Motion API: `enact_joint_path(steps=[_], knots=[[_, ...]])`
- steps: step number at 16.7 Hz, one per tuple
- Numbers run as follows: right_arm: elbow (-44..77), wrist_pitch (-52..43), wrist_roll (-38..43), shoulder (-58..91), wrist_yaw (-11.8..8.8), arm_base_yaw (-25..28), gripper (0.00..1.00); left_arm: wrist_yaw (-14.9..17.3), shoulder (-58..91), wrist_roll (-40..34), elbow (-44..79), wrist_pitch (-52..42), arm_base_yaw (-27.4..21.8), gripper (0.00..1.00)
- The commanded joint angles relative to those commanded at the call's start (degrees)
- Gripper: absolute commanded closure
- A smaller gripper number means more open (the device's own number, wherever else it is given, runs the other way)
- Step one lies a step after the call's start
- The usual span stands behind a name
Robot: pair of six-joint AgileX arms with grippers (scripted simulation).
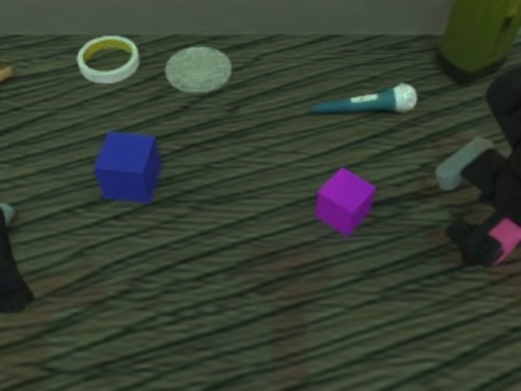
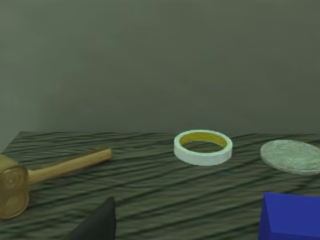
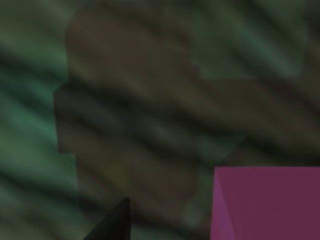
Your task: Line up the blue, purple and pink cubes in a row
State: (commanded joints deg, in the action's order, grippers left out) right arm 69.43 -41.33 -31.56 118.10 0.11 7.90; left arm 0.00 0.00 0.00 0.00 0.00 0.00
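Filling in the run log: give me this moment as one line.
right gripper: at pink cube, table's right edge | left arm: parked at left edge | blue cube: left | purple cube: right of centre | row: not formed

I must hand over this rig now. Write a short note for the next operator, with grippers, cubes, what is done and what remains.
Right gripper: at the table's right edge, around the pink cube; grip not confirmed.
Left gripper: parked at the left edge, barely in view.
Blue cube: left of centre, on the table.
Purple cube: right of centre, on the table.
Done: no row yet; the cubes lie far apart.
Left: bring all three cubes into one line.
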Motion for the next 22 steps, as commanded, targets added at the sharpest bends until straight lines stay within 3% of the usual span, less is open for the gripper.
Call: enact_joint_path(steps=[4,5,15,22], knots=[[0.0,0.0,0.0,0.0,0.0,0.0,0.98,0.0,0.0,0.0,0.0,0.0,0.0,0.00],[0.0,0.0,0.0,0.0,0.0,0.0,1.00,0.0,0.0,0.0,0.0,0.0,0.0,0.00],[1.3,-2.6,0.6,-2.7,-0.9,0.1,1.00,0.0,0.0,0.0,0.0,0.0,0.0,0.00],[8.5,-15.5,0.6,-8.2,-0.9,0.4,1.00,0.0,0.0,0.0,0.0,0.0,0.0,0.00]])
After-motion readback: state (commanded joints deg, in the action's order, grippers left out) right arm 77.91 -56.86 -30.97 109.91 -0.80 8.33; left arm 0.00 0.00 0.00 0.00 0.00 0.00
